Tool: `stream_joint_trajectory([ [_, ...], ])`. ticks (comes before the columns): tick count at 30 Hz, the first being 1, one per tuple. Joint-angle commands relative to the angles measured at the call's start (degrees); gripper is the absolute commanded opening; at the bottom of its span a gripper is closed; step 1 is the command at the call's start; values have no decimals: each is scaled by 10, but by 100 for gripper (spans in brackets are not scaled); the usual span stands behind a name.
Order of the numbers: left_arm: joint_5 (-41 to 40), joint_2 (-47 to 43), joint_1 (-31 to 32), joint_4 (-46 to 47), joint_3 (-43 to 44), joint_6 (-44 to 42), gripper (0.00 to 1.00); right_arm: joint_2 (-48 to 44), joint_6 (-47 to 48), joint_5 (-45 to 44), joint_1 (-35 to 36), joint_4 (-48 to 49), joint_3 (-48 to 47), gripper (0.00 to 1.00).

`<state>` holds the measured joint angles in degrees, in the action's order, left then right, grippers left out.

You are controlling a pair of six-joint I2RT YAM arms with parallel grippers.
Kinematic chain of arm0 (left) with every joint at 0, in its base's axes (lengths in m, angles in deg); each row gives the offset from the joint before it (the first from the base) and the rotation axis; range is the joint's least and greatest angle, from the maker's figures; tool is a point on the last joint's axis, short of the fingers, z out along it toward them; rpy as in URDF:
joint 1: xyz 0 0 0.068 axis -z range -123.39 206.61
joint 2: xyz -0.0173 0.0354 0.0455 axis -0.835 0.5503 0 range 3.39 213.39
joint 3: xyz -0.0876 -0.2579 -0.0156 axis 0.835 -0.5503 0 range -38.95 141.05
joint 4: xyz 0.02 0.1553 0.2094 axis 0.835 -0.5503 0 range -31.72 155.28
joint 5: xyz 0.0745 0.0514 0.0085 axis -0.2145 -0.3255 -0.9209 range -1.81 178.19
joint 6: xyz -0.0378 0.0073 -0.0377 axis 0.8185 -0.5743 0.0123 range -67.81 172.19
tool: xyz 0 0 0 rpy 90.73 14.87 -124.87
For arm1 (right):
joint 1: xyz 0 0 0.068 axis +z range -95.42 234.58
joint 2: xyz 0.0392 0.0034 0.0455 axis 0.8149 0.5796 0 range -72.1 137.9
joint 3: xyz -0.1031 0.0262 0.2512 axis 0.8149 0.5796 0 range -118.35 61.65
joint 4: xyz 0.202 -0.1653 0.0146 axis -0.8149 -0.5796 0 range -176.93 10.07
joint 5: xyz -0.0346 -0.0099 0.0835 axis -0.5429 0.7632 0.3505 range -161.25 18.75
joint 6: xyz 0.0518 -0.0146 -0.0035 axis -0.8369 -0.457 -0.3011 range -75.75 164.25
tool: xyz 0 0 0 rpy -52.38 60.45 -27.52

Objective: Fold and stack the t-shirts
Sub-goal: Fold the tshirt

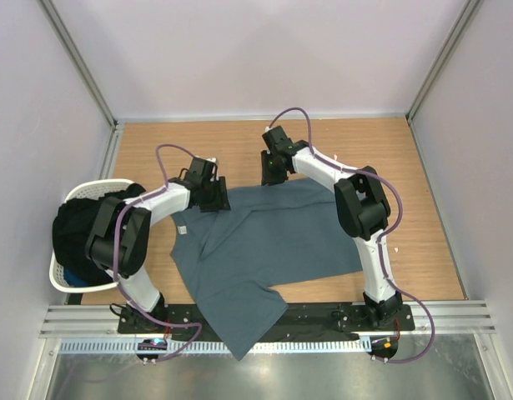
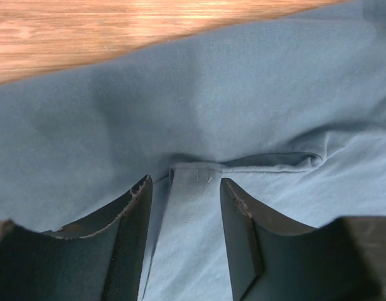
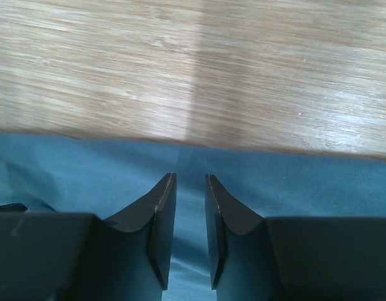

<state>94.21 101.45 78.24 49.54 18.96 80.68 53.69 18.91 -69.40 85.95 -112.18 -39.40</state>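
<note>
Fingers of the left gripper fill the foreground of the left wrist view. You see them standing well apart, astride a stitched hem of the blue-grey t-shirt, with cloth lying between them but not clamped. Ahead of these fingertips the shirt runs on to its far edge, and the wooden table lies beyond that.

Right gripper: the jaws are only narrowly parted and nothing is visibly nipped between them. The tips sit just inside the same far edge, with table ahead of them.

From above, you find both hands on that one edge, the left at its left end and the right nearer the middle. The edge runs crosswise from one hand to the other. From either hand the body of the shirt lies back toward the arm bases, slanting to the left, and its nearest corner hangs over the near table edge.

A small white label shows just behind the left hand. Outside the left arm stands a white laundry basket holding dark clothing.

Judgement: neither arm is favoured, since each stands over its own part of the edge. The coming move appears to turn on closing both hands there and drawing the edge back toward the bases, along the shirt's slanting length.
</note>
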Motion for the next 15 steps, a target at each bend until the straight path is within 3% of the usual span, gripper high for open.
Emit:
stream_joint_trajectory([
  [1, 18, 10, -1, 36, 18, 3, 47, 3, 6, -16, 3, 23, 2, 31],
  [7, 45, 33, -1, 35, 27, 6, 37, 11, 8, -16, 3, 25, 5, 29],
  [9, 39, 26, -1, 32, 24, 5, 29, 11, 8, -37, 4, 26, 11, 28],
  [11, 37, 18, 0, 28, 19, 4, 9, 10, 7, -40, 3, 26, 16, 28],
  [15, 41, -15, 3, 28, 6, 5, 1, 9, 6, -47, 3, 31, 23, 28],
])
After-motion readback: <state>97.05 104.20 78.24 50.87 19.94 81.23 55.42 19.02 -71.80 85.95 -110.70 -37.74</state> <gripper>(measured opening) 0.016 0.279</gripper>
